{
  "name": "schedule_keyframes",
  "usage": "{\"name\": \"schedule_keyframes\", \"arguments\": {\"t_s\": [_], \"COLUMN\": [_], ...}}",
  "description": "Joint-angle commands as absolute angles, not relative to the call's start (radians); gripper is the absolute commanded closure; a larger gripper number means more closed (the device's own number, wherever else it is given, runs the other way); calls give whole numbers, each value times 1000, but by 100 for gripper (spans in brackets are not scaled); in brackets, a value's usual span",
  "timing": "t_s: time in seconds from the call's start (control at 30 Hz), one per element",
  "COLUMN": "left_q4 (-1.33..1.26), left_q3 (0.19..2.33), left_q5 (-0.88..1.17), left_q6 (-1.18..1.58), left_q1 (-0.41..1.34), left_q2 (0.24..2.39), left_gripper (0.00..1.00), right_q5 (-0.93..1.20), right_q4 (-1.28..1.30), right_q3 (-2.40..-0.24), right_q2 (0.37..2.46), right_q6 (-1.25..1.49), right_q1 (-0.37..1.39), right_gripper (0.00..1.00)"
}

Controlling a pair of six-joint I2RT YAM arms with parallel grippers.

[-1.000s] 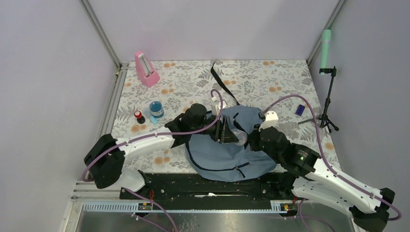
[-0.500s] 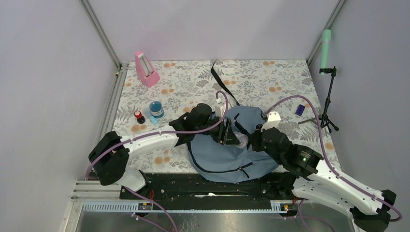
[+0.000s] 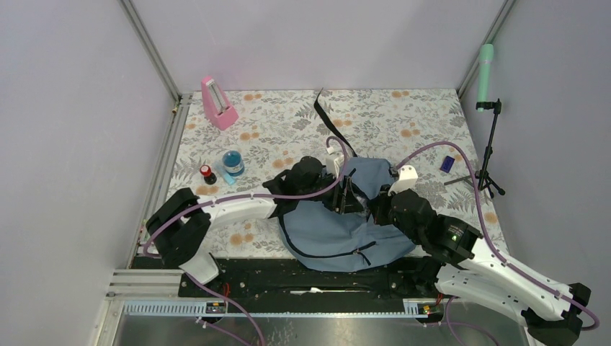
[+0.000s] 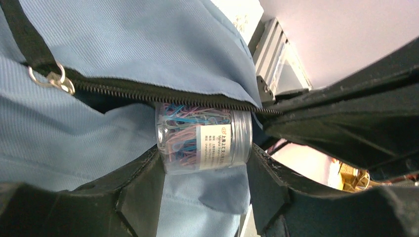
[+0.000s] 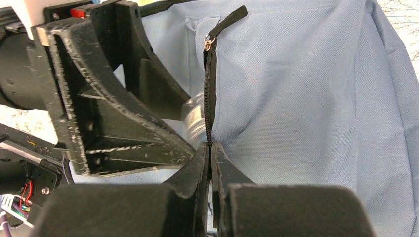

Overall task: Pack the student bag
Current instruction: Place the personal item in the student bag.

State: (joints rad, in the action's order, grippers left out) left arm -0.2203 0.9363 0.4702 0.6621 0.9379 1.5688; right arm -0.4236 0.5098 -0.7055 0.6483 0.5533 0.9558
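The student bag (image 3: 324, 234), a large grey-blue backpack, lies flat on the table between my two arms. My left gripper (image 4: 202, 170) is shut on a clear jar of coloured paper clips (image 4: 202, 140), whose far end sits in the bag's unzipped opening (image 4: 148, 96). From the other side, my right gripper (image 5: 211, 160) is shut on the zipper edge of the bag (image 5: 210, 98) and holds the flap up. The jar (image 5: 193, 118) shows between the left fingers (image 5: 108, 123) and the zipper. In the top view both grippers meet over the bag's upper part (image 3: 353, 198).
A pink metronome-shaped thing (image 3: 218, 103) stands at the back left. A blue-liquid jar (image 3: 232, 162) and a small dark bottle with a red cap (image 3: 207, 173) stand left of the bag. A black strap (image 3: 328, 119) trails toward the back. A small blue thing (image 3: 447, 163) and a tripod (image 3: 490, 155) stand right.
My left gripper has carried the jar to the right, up to the bag's opening. The right gripper has stayed shut on the zipper edge.
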Motion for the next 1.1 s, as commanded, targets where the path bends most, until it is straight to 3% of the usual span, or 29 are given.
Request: {"name": "schedule_keyframes", "arguments": {"t_s": [0.0, 0.37, 0.47, 0.57, 0.63, 0.8, 1.07], "left_q4": [-493, -654, -647, -594, -550, -511, -510], "left_q3": [936, 936, 914, 902, 902, 897, 827], "left_q5": [406, 364, 338, 322, 309, 299, 244], "left_q6": [710, 712, 696, 658, 622, 591, 558], "left_q1": [946, 972, 973, 973, 973, 973, 973], "left_q2": [1600, 1696, 1685, 1660, 1636, 1615, 1516], "left_gripper": [56, 54, 46, 26, 18, 13, 13], "right_q5": [-390, -380, -381, -383, -383, -385, -392], "right_q4": [403, 386, 382, 382, 383, 383, 383], "right_q3": [-767, -755, -754, -751, -748, -746, -743], "right_q2": [640, 650, 650, 648, 646, 649, 638], "right_q6": [593, 611, 615, 616, 614, 616, 617], "right_q1": [963, 963, 963, 963, 964, 963, 963], "right_gripper": [96, 96, 96, 96, 96, 96, 96]}}
